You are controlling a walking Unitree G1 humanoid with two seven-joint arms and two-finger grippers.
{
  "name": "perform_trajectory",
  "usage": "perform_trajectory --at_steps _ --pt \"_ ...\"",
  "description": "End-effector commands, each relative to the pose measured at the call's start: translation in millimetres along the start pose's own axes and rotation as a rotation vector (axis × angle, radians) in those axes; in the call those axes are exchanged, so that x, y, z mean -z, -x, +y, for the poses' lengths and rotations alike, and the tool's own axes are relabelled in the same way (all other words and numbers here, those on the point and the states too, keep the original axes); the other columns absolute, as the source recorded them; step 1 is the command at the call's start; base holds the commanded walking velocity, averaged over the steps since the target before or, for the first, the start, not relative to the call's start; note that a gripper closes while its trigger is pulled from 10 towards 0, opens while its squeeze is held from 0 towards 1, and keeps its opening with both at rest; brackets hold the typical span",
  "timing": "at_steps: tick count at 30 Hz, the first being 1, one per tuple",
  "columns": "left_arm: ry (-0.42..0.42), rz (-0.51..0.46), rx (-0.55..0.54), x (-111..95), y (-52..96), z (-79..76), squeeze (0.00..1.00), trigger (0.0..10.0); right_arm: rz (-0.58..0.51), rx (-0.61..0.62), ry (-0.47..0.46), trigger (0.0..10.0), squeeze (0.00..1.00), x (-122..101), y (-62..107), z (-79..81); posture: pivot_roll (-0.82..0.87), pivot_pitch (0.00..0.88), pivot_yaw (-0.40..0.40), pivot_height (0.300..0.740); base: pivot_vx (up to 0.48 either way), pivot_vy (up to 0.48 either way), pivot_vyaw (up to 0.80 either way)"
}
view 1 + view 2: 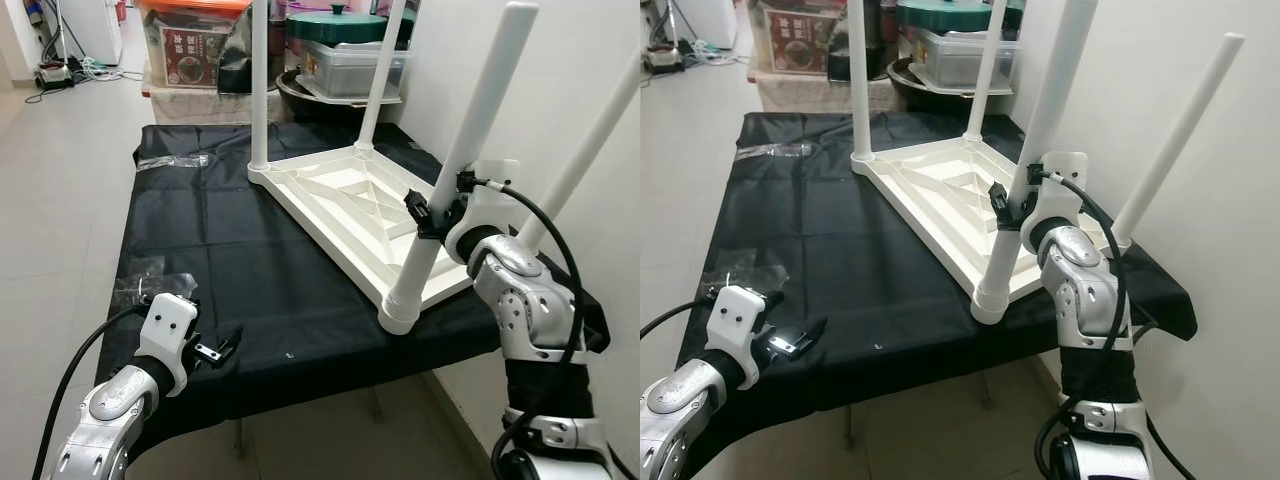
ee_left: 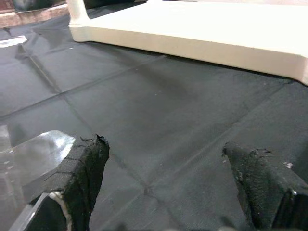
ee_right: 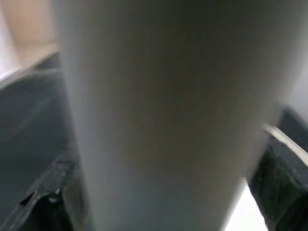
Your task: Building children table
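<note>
The white children's table [image 1: 350, 205] is lying upside down on a work surface draped in a black cloth [image 1: 230, 260], its four white legs pointing upward. The right arm is bending up from the elbow, forearm rising steeply so that the right gripper [image 1: 432, 215] is reaching the nearest leg [image 1: 455, 170] partway up its length, above the socket where that leg is meeting the tabletop's corner. Its black fingers are sitting open on either side of the leg, not gripping it; in the right wrist view the pale leg [image 3: 159, 115] is standing close between the two fingers [image 3: 48, 192].

The left arm is stretching forward and low over the near edge of the cloth, wrist roughly level. The left gripper [image 1: 222, 349] is hovering just above the cloth, its fingers [image 2: 79, 178] spread apart with nothing between them. Ahead of it, well apart, is running the long side edge of the tabletop [image 2: 192, 43]. Just beside this gripper, on its outer side, a crumpled clear plastic wrapper [image 1: 140, 282] is lying on the cloth.

Beyond the table's far end, storage boxes [image 1: 195, 45] are standing on a raised, cloth-covered surface.
</note>
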State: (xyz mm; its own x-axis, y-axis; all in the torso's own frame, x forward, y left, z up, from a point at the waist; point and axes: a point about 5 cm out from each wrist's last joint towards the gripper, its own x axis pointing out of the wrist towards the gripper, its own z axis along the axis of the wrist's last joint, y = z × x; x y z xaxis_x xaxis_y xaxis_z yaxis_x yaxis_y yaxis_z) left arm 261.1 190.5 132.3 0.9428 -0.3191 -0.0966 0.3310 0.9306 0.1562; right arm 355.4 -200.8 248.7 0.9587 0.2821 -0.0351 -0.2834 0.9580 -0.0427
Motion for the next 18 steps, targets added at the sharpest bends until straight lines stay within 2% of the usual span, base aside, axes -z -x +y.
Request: perform_trajectory --at_steps 1,5,6,7,8,9,18 --pt "-0.001 0.012 0.013 4 -2.3 -3.1 0.0 10.0 0.023 -0.2 0.013 10.0 0.0 4 -1.8 -6.2 0.08 0.0 -0.137 0.74 0.0 0.0 0.0" --pt "0.0 0.011 0.013 4 -2.4 -3.6 0.0 10.0 0.03 -0.256 0.004 10.0 0.0 8 -1.0 -9.3 0.08 0.0 -0.139 0.74 0.0 0.0 0.0" --pt "-0.001 0.01 0.012 4 -2.3 -3.6 0.0 10.0 0.043 -0.292 0.001 3.3 0.0 13 -0.2 -12.0 0.08 0.0 -0.139 0.74 0.0 0.0 0.0" --pt "-0.001 0.01 0.011 4 -2.1 -3.4 0.0 10.0 0.056 -0.316 0.0 2.2 0.0 16 0.7 -14.4 0.08 0.0 -0.139 0.74 0.0 0.0 0.0" --pt "-0.001 0.01 0.011 4 -2.1 -3.4 0.0 10.0 0.056 -0.316 0.0 2.2 0.0 16 0.7 -14.4 0.08 0.0 -0.139 0.74 0.0 0.0 0.0" --pt "-0.002 0.01 0.011 5 -1.8 -3.2 0.0 10.0 0.066 -0.339 -0.009 0.0 0.0 20 1.8 -16.8 0.08 0.0 -0.139 0.74 0.0 0.0 0.0" --pt "-0.008 0.009 0.009 5 0.0 -1.8 0.0 10.0 0.068 -0.381 -0.049 0.0 0.0 30 1.8 -33.9 0.1 0.0 -0.141 0.74 0.0 0.0 0.0"
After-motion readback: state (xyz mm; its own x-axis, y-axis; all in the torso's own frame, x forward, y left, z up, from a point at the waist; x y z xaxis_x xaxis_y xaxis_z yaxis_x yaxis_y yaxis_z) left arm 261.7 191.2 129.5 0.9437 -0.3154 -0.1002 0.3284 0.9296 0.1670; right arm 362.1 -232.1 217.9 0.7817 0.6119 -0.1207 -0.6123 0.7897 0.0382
